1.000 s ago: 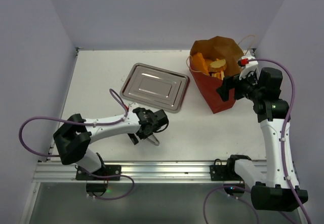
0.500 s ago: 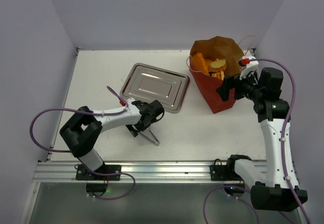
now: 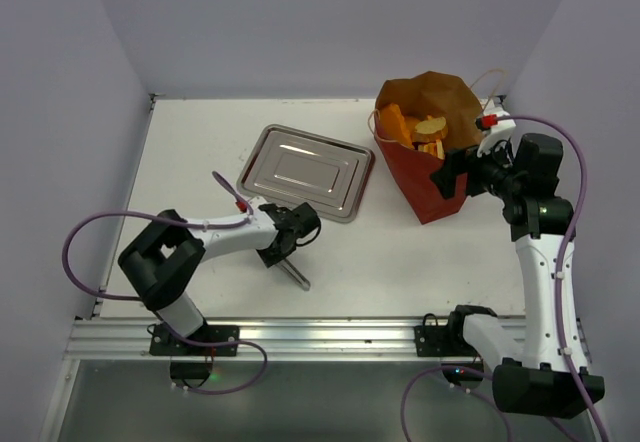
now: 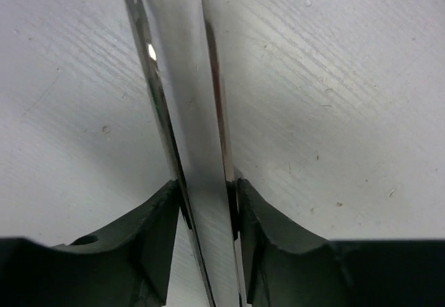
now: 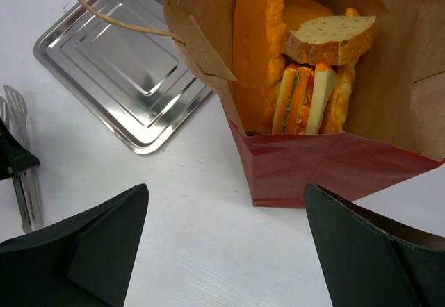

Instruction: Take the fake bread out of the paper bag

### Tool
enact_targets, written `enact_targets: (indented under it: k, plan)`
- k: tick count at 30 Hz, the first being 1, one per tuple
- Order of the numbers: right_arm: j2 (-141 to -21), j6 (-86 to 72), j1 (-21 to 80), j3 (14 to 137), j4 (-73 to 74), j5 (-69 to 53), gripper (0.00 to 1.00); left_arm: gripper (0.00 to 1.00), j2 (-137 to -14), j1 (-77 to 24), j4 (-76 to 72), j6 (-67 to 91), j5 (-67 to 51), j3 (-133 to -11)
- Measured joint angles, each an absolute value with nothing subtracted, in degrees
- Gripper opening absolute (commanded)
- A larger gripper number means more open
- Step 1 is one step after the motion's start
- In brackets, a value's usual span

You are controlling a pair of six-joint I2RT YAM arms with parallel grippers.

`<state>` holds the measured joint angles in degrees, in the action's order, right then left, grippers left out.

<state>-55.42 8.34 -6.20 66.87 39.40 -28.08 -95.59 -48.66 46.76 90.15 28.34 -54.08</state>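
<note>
The paper bag (image 3: pixel 432 188), red outside and brown inside, stands at the back right with its mouth open. The fake bread (image 3: pixel 420 130) sits inside it: an orange loaf (image 5: pixel 259 50), a pale slice (image 5: pixel 331 29) and sandwich-like pieces (image 5: pixel 303 100). My right gripper (image 3: pixel 448 176) hangs open just in front of the bag (image 5: pixel 327 168), with nothing between its fingers (image 5: pixel 224 190). My left gripper (image 3: pixel 283 245) is low over the table in the front middle. It is shut on a pair of metal tongs (image 4: pixel 184 78), one finger pressed against each arm (image 4: pixel 207 197).
A shallow steel tray (image 3: pixel 305 172) lies left of the bag, also in the right wrist view (image 5: pixel 118 57). The tongs (image 3: pixel 294 273) point toward the table's near edge. The bag's string handles (image 5: pixel 111 19) loop outward. Purple walls close the back and both sides.
My left gripper has drawn in toward the tray and closed onto the tongs, squeezing their spread arms together. The right arm has hardly moved.
</note>
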Motion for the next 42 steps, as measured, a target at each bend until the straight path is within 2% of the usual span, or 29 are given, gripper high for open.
enact_targets:
  k: [2,4,12,15,20,23,25,32,42]
  plan:
    - [-55.4,8.4,-6.4,66.9,39.5,-28.0,0.99,0.28,-95.0,-48.7,46.5,89.4,28.6,-53.4]
    - [-55.4,8.4,-6.5,67.3,39.8,-27.8,0.99,0.21,-94.2,-48.7,46.3,88.6,28.8,-52.7]
    - [-55.7,8.6,-6.7,72.4,41.4,-26.5,0.99,0.02,-88.8,-48.7,45.0,80.4,29.0,-50.0]
    - [-56.4,8.6,-6.8,74.5,42.1,-26.5,0.99,0.02,-82.5,-48.7,42.7,73.6,29.0,-48.9]
    - [-58.2,8.5,-6.8,77.2,43.6,-26.5,0.99,0.08,-68.7,-48.6,33.6,59.3,25.8,-44.7]
    - [-59.4,8.1,-6.8,79.0,44.4,-26.5,0.99,0.2,-61.5,-48.4,27.4,51.6,21.0,-42.0]
    - [-60.5,7.5,-6.8,80.8,45.0,-26.5,0.99,0.24,-58.5,-48.0,24.3,47.9,17.9,-41.4]
    - [-64.1,5.0,-6.8,86.4,45.9,-26.4,0.99,0.45,-57.3,-45.9,16.7,40.8,8.1,-41.5]
    - [-67.1,2.6,-6.9,88.0,46.0,-24.6,0.99,0.52,-59.2,-42.9,9.5,39.4,-1.9,-41.3]
